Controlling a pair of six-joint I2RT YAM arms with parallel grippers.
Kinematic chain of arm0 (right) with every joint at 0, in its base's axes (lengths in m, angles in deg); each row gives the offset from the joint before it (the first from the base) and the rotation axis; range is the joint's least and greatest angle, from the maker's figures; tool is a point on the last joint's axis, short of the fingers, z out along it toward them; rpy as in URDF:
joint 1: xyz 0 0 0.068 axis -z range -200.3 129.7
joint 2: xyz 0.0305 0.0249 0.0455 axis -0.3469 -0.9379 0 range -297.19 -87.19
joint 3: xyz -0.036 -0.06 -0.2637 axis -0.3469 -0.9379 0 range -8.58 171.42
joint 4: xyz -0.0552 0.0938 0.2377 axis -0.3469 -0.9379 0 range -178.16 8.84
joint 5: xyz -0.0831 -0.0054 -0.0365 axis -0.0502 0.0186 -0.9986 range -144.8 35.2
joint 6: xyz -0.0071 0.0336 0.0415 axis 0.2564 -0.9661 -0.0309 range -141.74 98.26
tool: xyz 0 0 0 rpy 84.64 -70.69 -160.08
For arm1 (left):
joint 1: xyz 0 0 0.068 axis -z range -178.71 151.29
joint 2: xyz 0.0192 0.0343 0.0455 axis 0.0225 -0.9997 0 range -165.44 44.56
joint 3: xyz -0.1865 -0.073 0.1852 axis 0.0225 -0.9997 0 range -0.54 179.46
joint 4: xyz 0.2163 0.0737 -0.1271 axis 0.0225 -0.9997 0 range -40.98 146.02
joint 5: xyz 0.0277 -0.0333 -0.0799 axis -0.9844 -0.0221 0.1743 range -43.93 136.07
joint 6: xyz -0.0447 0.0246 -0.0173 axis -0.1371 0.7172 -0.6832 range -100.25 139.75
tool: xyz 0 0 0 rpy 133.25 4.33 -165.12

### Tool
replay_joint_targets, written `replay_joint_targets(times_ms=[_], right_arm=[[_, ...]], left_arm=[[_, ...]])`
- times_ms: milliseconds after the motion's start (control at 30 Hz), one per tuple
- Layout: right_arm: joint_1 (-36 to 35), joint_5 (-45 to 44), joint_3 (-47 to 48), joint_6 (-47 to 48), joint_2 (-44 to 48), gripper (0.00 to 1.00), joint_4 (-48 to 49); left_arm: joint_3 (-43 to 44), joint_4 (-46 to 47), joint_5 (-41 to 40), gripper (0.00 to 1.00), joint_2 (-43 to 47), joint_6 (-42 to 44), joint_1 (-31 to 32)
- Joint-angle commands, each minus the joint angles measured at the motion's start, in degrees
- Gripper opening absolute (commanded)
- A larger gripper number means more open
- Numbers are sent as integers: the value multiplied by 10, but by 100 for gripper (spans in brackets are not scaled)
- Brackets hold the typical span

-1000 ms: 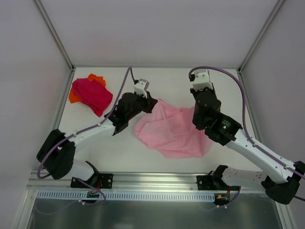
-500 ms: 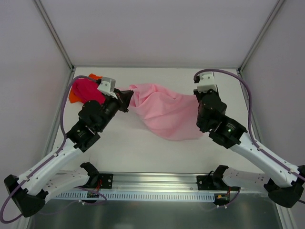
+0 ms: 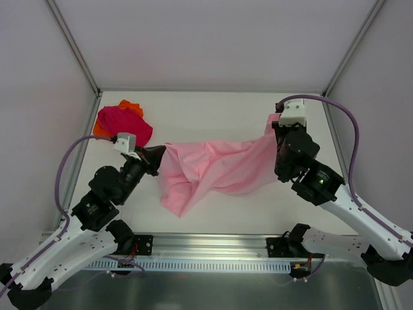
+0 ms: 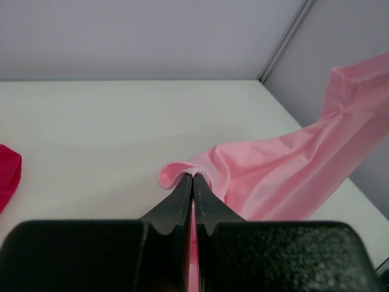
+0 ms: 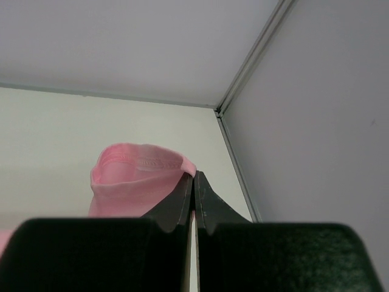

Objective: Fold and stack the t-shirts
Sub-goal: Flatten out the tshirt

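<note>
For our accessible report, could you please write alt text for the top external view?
Two robot arms stretch a light pink t-shirt between them, left gripper and right gripper each shut on one end. A magenta t-shirt lies over an orange t-shirt at the table's far left.

light pink t-shirt (image 3: 219, 169) bars table (image 3: 213, 110) middle; room beyond.
</note>
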Motion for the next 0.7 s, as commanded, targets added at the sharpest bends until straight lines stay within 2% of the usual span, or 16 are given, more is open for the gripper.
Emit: replay_joint_targets(times_ms=[0,167,300,433,467,533,600,667], right_arm=[[-3,-50,-3,0,22,1,59],[-3,-21,-24,-20,36,1,60],[-3,-18,-16,-21,30,1,45],[-3,-24,-21,-15,33,1,45],[-3,-21,-22,-15,34,1,45],[-3,-17,-21,-16,32,1,44],[-3,-17,-18,-16,26,1,43],[-3,-17,-19,-19,22,1,41]], left_arm=[[7,21,-44,0,42,-21,2],[26,1,-103,0,-20,-23,2],[21,0,-183,0,-51,-49,2],[15,8,-200,0,-61,-62,2],[16,12,-190,15,-72,-57,2],[26,10,-153,53,-94,-54,2],[37,-2,-135,60,-134,-54,2],[33,4,-101,61,-168,-66,4]])
